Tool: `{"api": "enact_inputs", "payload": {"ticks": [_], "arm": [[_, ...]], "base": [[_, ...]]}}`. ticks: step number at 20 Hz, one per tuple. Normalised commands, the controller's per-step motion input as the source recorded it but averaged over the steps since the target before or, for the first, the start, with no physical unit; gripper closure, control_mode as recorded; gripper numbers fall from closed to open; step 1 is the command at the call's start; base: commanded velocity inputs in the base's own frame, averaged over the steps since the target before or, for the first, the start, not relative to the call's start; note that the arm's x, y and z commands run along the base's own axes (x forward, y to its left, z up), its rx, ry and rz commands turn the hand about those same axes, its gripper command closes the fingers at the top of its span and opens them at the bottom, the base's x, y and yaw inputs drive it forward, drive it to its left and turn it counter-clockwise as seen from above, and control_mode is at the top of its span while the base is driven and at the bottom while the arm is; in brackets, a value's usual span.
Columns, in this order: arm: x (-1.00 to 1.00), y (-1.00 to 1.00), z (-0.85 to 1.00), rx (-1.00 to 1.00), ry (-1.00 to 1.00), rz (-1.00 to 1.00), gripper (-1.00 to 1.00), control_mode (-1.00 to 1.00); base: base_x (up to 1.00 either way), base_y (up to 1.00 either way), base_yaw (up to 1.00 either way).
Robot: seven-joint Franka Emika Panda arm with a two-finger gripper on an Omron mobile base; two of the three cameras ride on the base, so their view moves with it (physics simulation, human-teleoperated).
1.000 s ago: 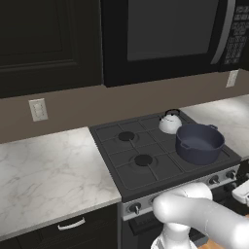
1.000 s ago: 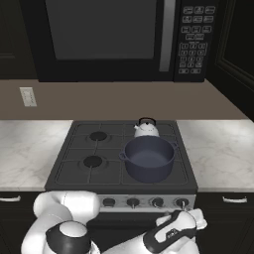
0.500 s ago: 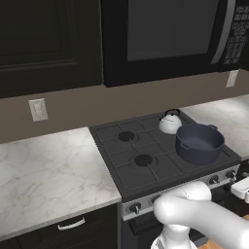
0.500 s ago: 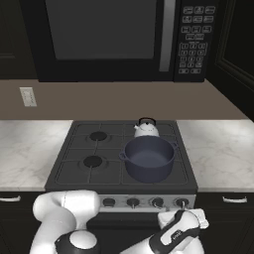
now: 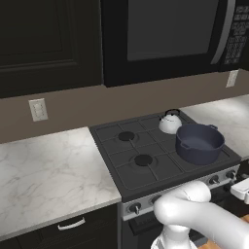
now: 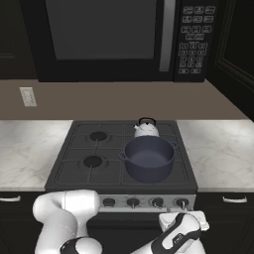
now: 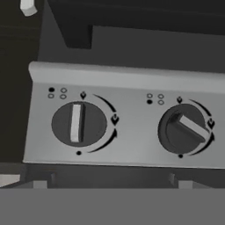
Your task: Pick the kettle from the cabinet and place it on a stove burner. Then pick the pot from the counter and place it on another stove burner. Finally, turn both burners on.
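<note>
Kettle: the kettle (image 6: 145, 128) stands on the back right burner of the cooktop (image 6: 74, 171), touching nothing.
Pot: the pot (image 6: 148, 158) sits on the front right burner, just in front of the kettle.
Claw: the gripper (image 6: 181, 233) hangs low before the front panel, jaws fully apart, holding nothing.
Knobs: the right knob (image 7: 183, 128) looks turned — the left knob (image 7: 78, 124) stands upright.
Risk: the fingers may close on the wrong knob and light an empty burner — I judge the marks by each knob must be checked.

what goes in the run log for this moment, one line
kettle: back burner | pot: front burner | gripper: open, facing knobs | left knob: upright | right knob: turned
</note>
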Motion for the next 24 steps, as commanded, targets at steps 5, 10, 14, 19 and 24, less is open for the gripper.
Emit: {"api": "enact_inputs", "payload": {"ticks": [5,10,14,19,24], "arm": [[0.07,-0.03,-0.08,0.01,0.0,0.0,-1.0,-1.0],[0.0,-0.28,-0.07,0.0,0.0,0.0,-1.0,-1.0],[0.09,-0.3,0.0,0.0,0.0,0.0,-1.0,-1.0],[0.19,-0.13,-0.01,0.01,0.0,0.0,-1.0,-1.0],[0.17,-0.06,-0.06,0.02,0.0,0.0,-1.0,-1.0]], "base": [[0.0,0.0,0.0],[0.0,0.0,0.0],[0.0,0.0,0.0],[0.0,0.0,0.0],[0.0,0.0,0.0]]}}
